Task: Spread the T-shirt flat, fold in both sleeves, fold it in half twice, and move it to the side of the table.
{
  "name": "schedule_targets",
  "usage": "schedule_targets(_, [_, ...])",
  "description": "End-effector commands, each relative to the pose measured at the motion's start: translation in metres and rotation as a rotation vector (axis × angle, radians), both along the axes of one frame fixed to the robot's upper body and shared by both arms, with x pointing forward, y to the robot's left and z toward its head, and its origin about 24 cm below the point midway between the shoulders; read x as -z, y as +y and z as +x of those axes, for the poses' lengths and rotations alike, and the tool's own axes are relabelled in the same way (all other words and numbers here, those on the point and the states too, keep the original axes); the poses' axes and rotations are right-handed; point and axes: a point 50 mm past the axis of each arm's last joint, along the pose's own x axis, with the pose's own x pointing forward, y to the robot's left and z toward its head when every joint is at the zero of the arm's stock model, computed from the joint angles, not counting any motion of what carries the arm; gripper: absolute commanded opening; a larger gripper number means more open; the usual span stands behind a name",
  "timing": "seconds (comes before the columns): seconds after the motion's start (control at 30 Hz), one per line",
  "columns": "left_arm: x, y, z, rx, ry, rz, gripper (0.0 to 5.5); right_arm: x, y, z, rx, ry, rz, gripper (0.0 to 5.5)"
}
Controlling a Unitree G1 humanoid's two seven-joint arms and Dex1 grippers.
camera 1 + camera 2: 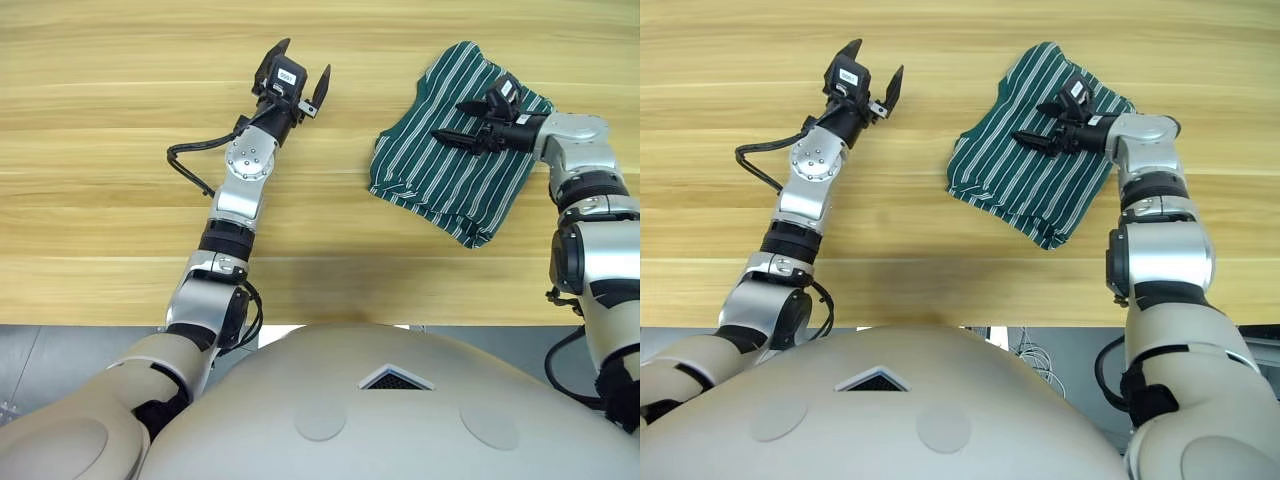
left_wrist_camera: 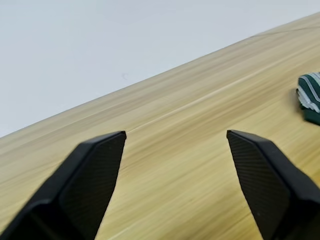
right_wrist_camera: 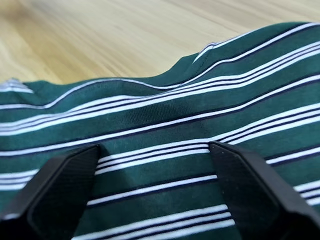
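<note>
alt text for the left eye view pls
A folded green striped T-shirt lies on the wooden table at the robot's right, the open right gripper over it. The open left gripper hangs apart, over wood.

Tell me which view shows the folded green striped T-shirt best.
Left eye view: the whole green striped T-shirt is visible under the right gripper. Right eye view matches; right wrist view gives close stripes, left wrist view an edge.

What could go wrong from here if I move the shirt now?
The right fingers stand open over the top of the folded shirt; closing there may pinch only the upper layer, and a pull could undo the folds. The left fingers hang open over bare table, apart from the shirt, so nothing steadies its layered near corner.
</note>
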Motion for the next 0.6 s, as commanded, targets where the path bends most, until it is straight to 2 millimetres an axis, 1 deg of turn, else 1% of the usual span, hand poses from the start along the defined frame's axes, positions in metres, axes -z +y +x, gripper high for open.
schedule_targets(0.03, [-0.006,0.007,-0.002,-0.024,-0.017,-0.005,3.61,0.031,0.1,-0.015,-0.313,0.05,0.042,4.05])
schedule_targets(0.1, [-0.015,0.017,-0.002,-0.028,-0.054,-0.01,3.61,0.025,0.14,-0.017,-0.416,0.001,0.108,4.05])
schedule_targets(0.13, [-0.019,0.026,-0.004,-0.037,-0.067,-0.007,3.61,0.025,0.161,-0.023,-0.493,-0.021,0.134,4.05])
schedule_targets(0.17, [-0.021,0.034,-0.007,-0.048,-0.076,0.001,3.61,0.024,0.177,-0.029,-0.556,-0.037,0.152,4.05])
schedule_targets(0.2, [-0.021,0.041,-0.009,-0.053,-0.078,0.012,3.61,0.023,0.188,-0.032,-0.597,-0.07,0.144,4.05])
schedule_targets(0.23, [-0.021,0.046,-0.012,-0.057,-0.076,0.02,3.61,0.023,0.194,-0.033,-0.609,-0.118,0.114,4.05])
schedule_targets(0.27, [-0.021,0.049,-0.014,-0.061,-0.075,0.027,3.61,0.019,0.196,-0.028,-0.579,-0.171,0.085,4.05])
schedule_targets(0.33, [-0.022,0.05,-0.02,-0.058,-0.082,0.037,3.61,0.009,0.189,-0.012,-0.471,-0.269,0.035,4.05])
schedule_targets(0.43, [-0.023,0.043,-0.028,-0.039,-0.091,0.041,3.61,-0.001,0.168,0.004,-0.373,-0.341,-0.003,4.05])
schedule_targets(0.5, [-0.023,0.039,-0.033,-0.032,-0.097,0.042,3.61,0.004,0.151,0.008,-0.319,-0.333,-0.086,4.05])
schedule_targets(0.6, [-0.025,0.036,-0.038,-0.027,-0.107,0.044,3.61,0.025,0.136,0.001,-0.287,-0.249,-0.213,4.05])
